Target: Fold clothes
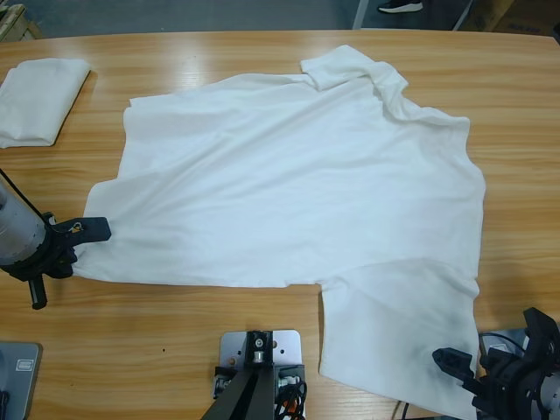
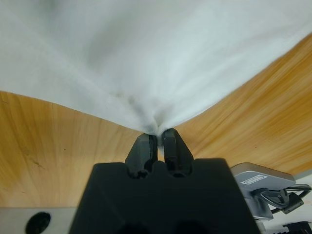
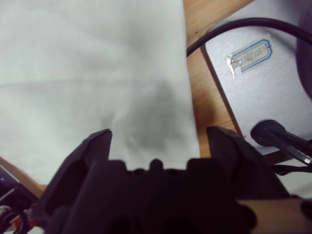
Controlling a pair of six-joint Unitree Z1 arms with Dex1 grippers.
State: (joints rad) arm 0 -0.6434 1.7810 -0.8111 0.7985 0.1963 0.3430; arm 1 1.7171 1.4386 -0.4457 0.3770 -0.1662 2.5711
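a large white t-shirt [image 1: 297, 175] of thin, soft, unprinted fabric is spread across the middle of the wooden table [image 1: 175, 350], rumpled into shallow diagonal creases. its outline is irregular: one short sleeve is doubled over near the far edge, and a long flap reaches down toward the near right corner. a second white garment [image 1: 39, 98], folded into a neat, thick rectangle, is laid at the far left of the table, well apart from the shirt. the tabletop is shown as smooth, glossy, with a long straight grain.

the left gripper [image 2: 157, 137] is brought in low from the left edge of the high view, its silver forearm kept close to the table. its black jaws are pinched tight on a corner of the shirt's hem, and the cloth is gathered into fine radiating puckers at the tips.

the right gripper [image 3: 158, 141] is held at the near right corner, over the edge of the long flap. its jaws are spread wide, with the white fabric seen between them, ungripped. a black cable [image 3: 234, 27] is seen beside it.
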